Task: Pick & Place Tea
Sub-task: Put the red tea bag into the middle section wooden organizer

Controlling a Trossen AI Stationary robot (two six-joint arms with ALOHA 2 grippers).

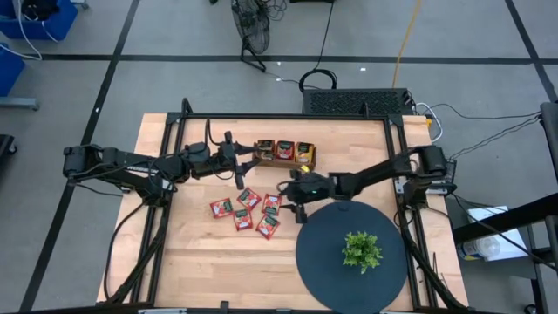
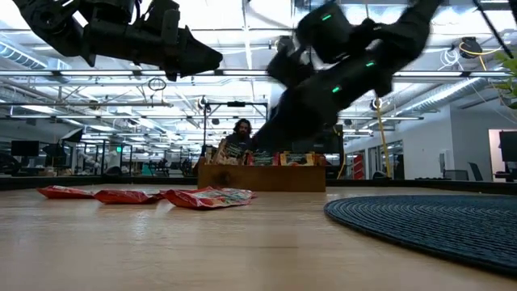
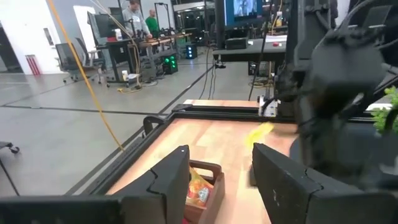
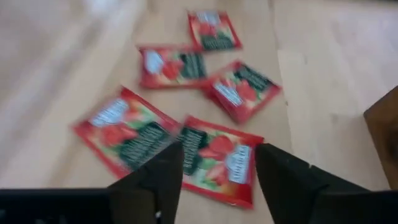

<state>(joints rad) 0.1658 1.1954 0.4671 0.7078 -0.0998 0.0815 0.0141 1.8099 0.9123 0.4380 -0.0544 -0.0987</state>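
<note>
Spanning the scene, a pale wooden desk (image 1: 192,262) carries everything. Round dark woven mat (image 1: 349,262) on its near right, a small green leafy plant (image 1: 362,250) standing on it. Two dark arms reach toward the middle from either side. Brown three-compartment wooden tray (image 1: 285,153) near the far edge, sachets packed in its sections. Left tool (image 1: 241,166) hangs just beside the tray's left end, fingers apart, nothing between them. Right tool (image 1: 299,202) hovers above the desk, just right of the loose pile, fingers spread and empty. Red square tea sachets (image 1: 248,211) lie flat mid-desk, several touching or overlapping.
</note>
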